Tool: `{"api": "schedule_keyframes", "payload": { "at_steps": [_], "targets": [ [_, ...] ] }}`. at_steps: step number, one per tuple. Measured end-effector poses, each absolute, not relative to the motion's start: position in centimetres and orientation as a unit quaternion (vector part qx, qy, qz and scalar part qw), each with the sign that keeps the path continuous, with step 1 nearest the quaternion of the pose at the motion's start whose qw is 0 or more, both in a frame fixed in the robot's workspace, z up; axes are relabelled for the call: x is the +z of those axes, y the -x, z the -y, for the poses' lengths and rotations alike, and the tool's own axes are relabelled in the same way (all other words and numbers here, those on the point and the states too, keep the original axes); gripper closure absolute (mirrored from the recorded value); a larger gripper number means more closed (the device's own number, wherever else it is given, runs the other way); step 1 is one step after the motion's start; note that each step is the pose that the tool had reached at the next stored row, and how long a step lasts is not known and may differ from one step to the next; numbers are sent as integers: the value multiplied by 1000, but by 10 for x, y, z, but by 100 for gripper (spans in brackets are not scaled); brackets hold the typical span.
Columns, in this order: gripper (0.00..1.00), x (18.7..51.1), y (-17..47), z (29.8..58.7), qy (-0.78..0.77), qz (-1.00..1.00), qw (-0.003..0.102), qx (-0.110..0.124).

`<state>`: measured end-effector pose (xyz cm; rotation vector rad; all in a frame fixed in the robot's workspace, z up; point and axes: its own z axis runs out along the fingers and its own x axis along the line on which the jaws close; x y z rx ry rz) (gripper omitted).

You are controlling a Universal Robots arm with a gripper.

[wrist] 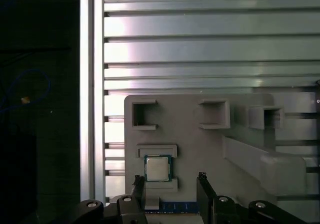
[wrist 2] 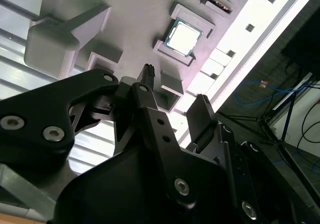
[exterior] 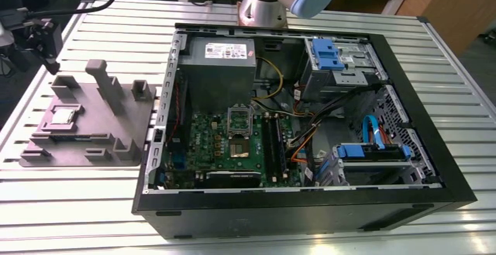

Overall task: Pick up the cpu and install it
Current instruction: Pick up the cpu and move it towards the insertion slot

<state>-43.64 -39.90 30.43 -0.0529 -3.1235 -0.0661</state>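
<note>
While pick-up step looks not yet started, exterior view: cpu (exterior: 64, 115) sits in recess of grey tray (exterior: 99, 132) on worktop (exterior: 69, 197), exterior view's left, well apart from open computer case (exterior: 310, 211). Second wrist view: hand (wrist 2: 175, 86) part open, empty, hanging over tray (wrist 2: 135, 23). First wrist view: cpu (wrist: 157, 168) ahead of finger gap, nearer one finger, untouched. Judgement: grasp calls for centring, squaring to chip edges, clearing recess lips.

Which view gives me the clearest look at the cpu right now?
The first wrist view: the cpu is seen square-on in its recess in the tray. The second wrist view shows it at an angle; the exterior view shows it far off on the tray.
</note>
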Motion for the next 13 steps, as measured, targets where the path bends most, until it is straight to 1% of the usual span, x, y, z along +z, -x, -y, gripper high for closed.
{"api": "schedule_keyframes", "payload": {
  "at_steps": [13],
  "targets": [
    [47, 301, 437, 399, 17, 1000, 8, -21]
  ]
}}
